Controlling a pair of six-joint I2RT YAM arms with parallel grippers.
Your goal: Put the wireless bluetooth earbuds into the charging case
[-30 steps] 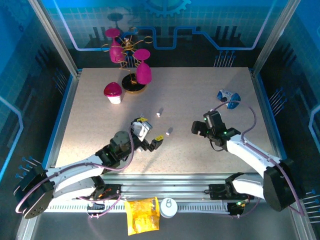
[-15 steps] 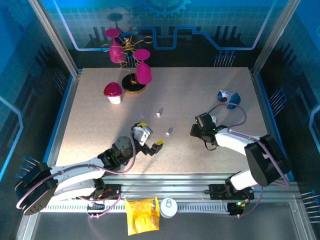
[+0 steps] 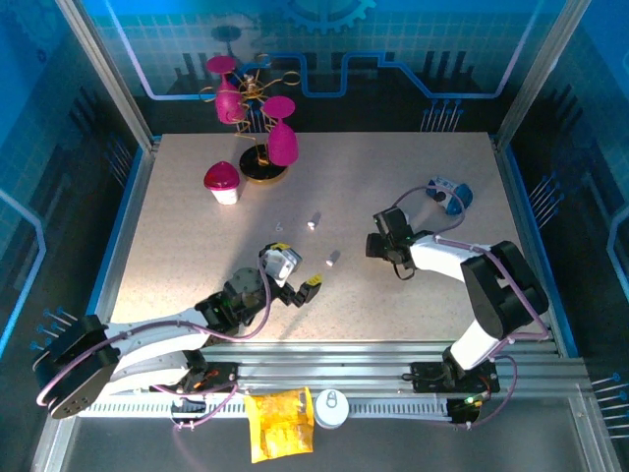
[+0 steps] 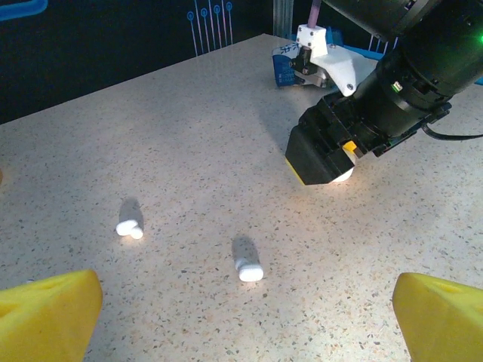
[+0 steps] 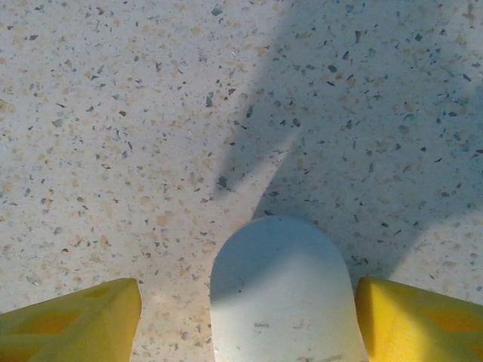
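Bright overhead pool of light on the table [image 3: 393, 177], soft shadows, dim surroundings, close fingers [image 5: 68, 317] blurred.

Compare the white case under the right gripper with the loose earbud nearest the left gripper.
Size: the case is far bigger than the earbud.
Shape: the case is a broad rounded pebble; the earbud a short capsule.
Position: the case sits between the right gripper's yellow fingers, a gap showing on one side; the earbud lies free.
Both are white and rest on the speckled table.
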